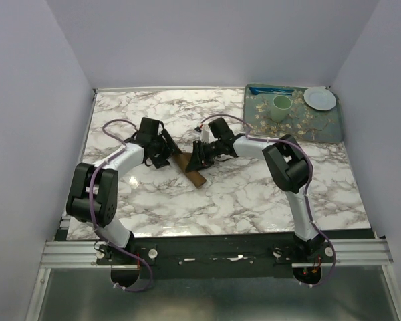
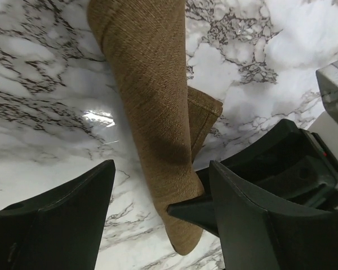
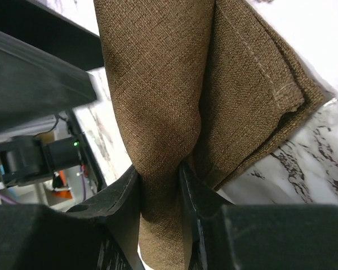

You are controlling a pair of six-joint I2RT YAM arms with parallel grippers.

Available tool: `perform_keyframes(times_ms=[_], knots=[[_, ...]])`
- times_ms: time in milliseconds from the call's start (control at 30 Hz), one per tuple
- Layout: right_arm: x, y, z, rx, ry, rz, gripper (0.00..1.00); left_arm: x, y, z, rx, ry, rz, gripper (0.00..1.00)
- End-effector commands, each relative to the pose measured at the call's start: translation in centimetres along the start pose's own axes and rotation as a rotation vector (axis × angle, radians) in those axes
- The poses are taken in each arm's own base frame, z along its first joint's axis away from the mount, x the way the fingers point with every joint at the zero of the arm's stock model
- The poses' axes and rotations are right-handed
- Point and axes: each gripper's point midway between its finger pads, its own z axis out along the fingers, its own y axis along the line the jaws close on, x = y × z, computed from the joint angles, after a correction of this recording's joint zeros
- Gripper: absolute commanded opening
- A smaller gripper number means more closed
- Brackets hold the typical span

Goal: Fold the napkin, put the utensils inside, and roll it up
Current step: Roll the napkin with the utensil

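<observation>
Right wrist, right end effector (image 3: 160, 183) pinching napkin (image 3: 158, 84)

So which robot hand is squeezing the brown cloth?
The right gripper: its fingers pinch the napkin, while the left gripper stands wide open around it.

A: Free room on the table (image 1: 254, 200)?
B: Far left corner and the near half, between the arm bases. Bare marble.
A: Obstacles?
B: Tray (image 1: 324, 130) fills the far right corner, carrying cup (image 1: 281, 105), plate (image 1: 319, 98) and blue utensil (image 1: 271, 89). The middle is jammed: left gripper (image 1: 166, 152), jaws wide, straddles the napkin (image 1: 194, 175); right gripper (image 1: 199, 156) pinches it. No gap between them.
</observation>
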Motion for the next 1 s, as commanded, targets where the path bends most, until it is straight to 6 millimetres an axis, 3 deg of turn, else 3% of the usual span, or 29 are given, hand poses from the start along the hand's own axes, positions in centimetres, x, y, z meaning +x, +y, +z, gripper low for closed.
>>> perform_keyframes(times_ms=[0, 267, 367, 400, 500, 533, 567, 600, 633, 700, 767, 800, 967], knots=[[1.8, 0.0, 0.1, -0.061, 0.064, 0.07, 0.37, 0.7, -0.4, 1.4, -0.035, 0.025, -0.021, 0.76], [1.1, 0.3, -0.6, -0.02, 0.034, 0.038, 0.43, 0.1, 2.2, 3.6, -0.167, 0.01, -0.014, 0.65], [0.9, 0.4, -1.2, 0.061, 0.024, -0.011, 0.52, 0.2, 2.9, 4.1, -0.186, 0.012, -0.007, 0.57], [0.8, 0.3, -1.4, 0.093, 0.02, -0.047, 0.58, 0.4, 3.1, 4.3, -0.186, 0.017, -0.008, 0.49], [0.2, 1.0, -2.3, 0.223, -0.013, -0.152, 0.66, 0.6, 3.1, 4.1, -0.174, 0.01, -0.013, 0.47], [-1.2, 1.1, -3.6, 0.336, -0.085, -0.204, 0.69, 0.7, 3.2, 4.1, -0.173, 0.01, -0.017, 0.47], [-1.3, 0.7, -4.3, 0.422, -0.106, -0.242, 0.71, 0.7, 3.3, 4.0, -0.173, 0.01, -0.014, 0.47], [-0.8, 1.9, -3.8, 0.492, -0.116, -0.357, 0.8, 0.7, 3.1, 3.9, -0.169, 0.009, -0.011, 0.47], [-2.2, 0.8, -5.3, 0.681, -0.199, -0.417, 0.85, 0.7, 3.0, 3.8, -0.166, 0.01, -0.009, 0.47], [-1.9, 3.0, -4.5, 0.752, -0.219, -0.555, 0.89, 0.8, 2.7, 3.8, -0.15, 0.017, -0.006, 0.47], [-2.3, 2.7, -4.2, 0.847, -0.236, -0.607, 0.9, 0.8, 2.7, 3.8, -0.15, 0.024, -0.008, 0.47], [-2.3, 3.6, -3.5, 0.859, -0.236, -0.655, 0.9, 0.9, 2.6, 3.8, -0.143, 0.034, -0.012, 0.47], [-2.4, 2.7, -2.1, 0.982, -0.239, -0.74, 0.89, 1.0, 2.3, 4.0, -0.127, 0.063, -0.023, 0.47]])
